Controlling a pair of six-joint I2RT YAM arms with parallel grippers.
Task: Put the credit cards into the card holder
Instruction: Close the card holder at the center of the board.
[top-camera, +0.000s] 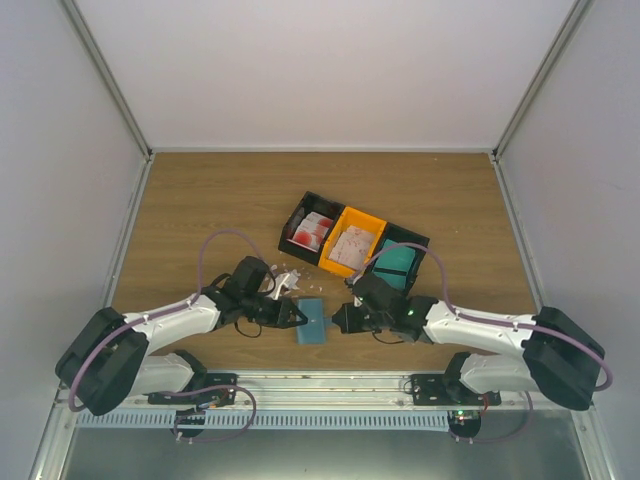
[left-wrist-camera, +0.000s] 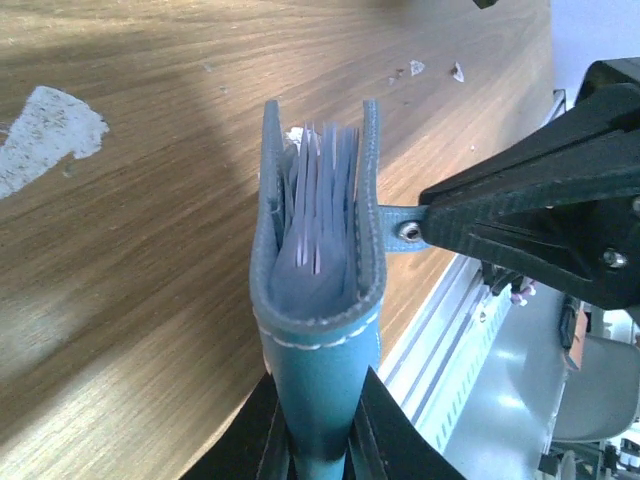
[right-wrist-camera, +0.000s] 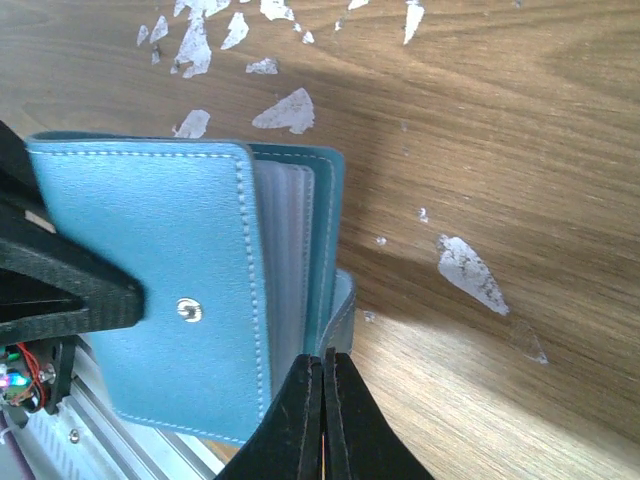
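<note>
The dusty-blue card holder (top-camera: 311, 320) is held up near the table's front, between both grippers. My left gripper (top-camera: 295, 317) is slightly open around its spine end; in the left wrist view (left-wrist-camera: 318, 440) the holder (left-wrist-camera: 318, 300) gapes slightly and shows pale inner pockets. My right gripper (top-camera: 339, 318) is shut, its tips (right-wrist-camera: 322, 365) pinching the holder's snap tab (left-wrist-camera: 400, 230) beside the cover (right-wrist-camera: 150, 250). Credit cards with red print lie in the black bin (top-camera: 312, 232); more pale cards lie in the orange bin (top-camera: 352, 247). Neither gripper holds a card.
A third black bin (top-camera: 412, 243) holds a greener teal block (top-camera: 395, 266). Small white scraps (top-camera: 283, 278) lie on the wood behind the left gripper, and they also show in the right wrist view (right-wrist-camera: 285, 108). The metal rail (top-camera: 330, 385) runs along the front edge.
</note>
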